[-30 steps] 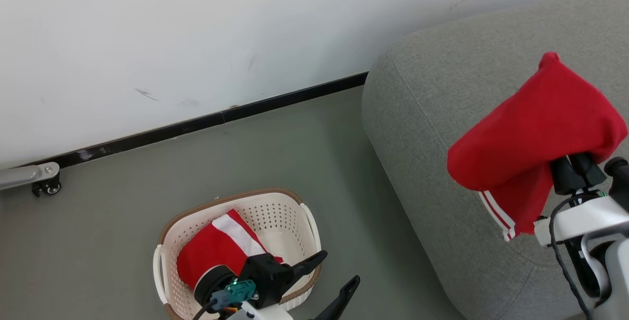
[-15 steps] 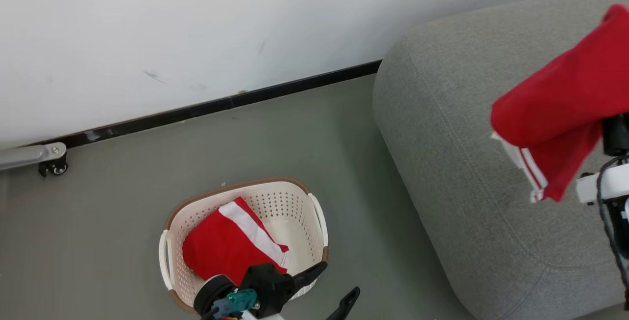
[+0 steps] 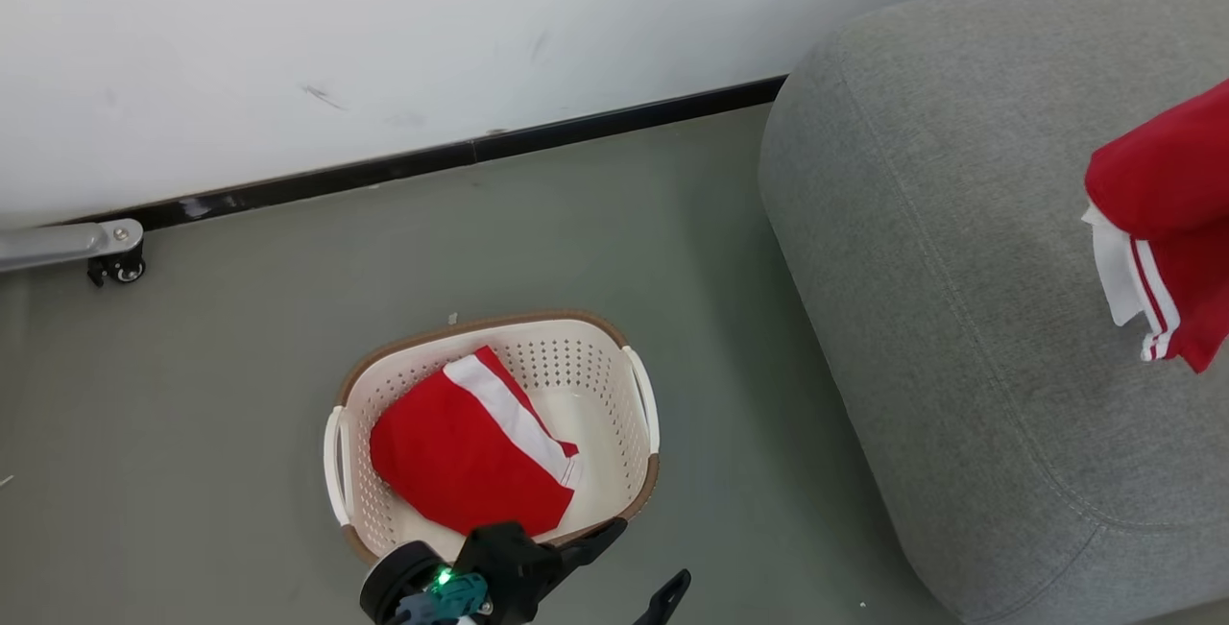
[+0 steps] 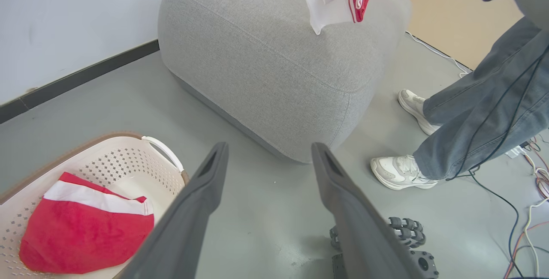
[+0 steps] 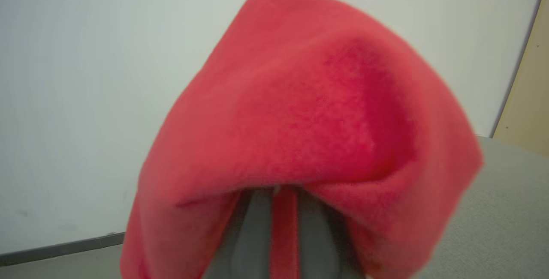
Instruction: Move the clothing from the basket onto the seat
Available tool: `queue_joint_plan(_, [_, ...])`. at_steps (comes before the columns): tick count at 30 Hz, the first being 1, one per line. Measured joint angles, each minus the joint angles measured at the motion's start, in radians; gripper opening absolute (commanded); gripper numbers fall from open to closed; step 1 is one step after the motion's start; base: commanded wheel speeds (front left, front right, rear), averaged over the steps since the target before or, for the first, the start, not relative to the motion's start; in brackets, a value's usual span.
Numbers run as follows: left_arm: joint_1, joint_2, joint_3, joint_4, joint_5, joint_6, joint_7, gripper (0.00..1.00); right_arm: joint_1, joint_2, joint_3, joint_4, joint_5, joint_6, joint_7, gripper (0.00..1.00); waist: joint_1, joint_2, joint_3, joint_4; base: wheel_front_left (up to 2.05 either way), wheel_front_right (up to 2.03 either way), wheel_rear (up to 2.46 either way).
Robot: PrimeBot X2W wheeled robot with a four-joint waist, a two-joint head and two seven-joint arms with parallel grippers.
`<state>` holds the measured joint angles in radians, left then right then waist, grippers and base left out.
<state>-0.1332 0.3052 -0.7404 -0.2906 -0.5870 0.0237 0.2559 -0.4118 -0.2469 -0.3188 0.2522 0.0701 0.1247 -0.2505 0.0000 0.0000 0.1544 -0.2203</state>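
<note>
Clothing: the striped garment [image 3: 1171,174], red with thin double white lines, hangs above the grey seat [image 3: 960,318], pinched in the closed right claw [image 5: 281,202]; the banded garment [image 3: 461,462], red, lies in the basket [image 3: 499,323]. The left claw [image 4: 268,150] stands wide and empty near the basket. One second ago the striped garment hung nearer the seat's edge.

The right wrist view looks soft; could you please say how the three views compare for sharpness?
Right wrist view: garment close to the lens, blurred. Left wrist view: sharp on sofa and basket. Head view: sharp, evenly lit, no glare.
</note>
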Motion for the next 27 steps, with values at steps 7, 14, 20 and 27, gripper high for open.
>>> queue_joint_plan(7, [-0.001, 0.016, 0.000, -0.021, 0.008, -0.004, 0.007, 1.00, -0.041, -0.008, -0.066, 0.025, -0.009, 0.000, 0.000, 0.00, 0.0000, 0.0000, 0.027, 0.014, 0.00, 0.00, 0.00])
queue_joint_plan(14, [-0.001, 0.034, 0.001, -0.027, 0.008, -0.010, 0.016, 1.00, -0.096, -0.022, -0.116, 0.041, -0.011, 0.000, 0.000, 0.00, 0.0000, 0.0000, 0.053, 0.023, 0.00, 0.00, 0.00])
queue_joint_plan(20, [-0.001, 0.048, 0.000, -0.033, 0.007, -0.011, 0.029, 1.00, -0.152, -0.023, -0.159, 0.059, -0.010, 0.000, 0.000, 0.00, 0.0000, 0.0000, 0.077, 0.027, 0.00, 0.00, 0.00])
queue_joint_plan(27, [-0.001, 0.067, 0.004, -0.055, 0.007, -0.010, 0.040, 1.00, -0.155, 0.018, -0.264, 0.115, -0.002, 0.000, 0.000, 0.00, 0.0000, 0.0000, 0.110, 0.031, 0.00, 0.00, 0.00])
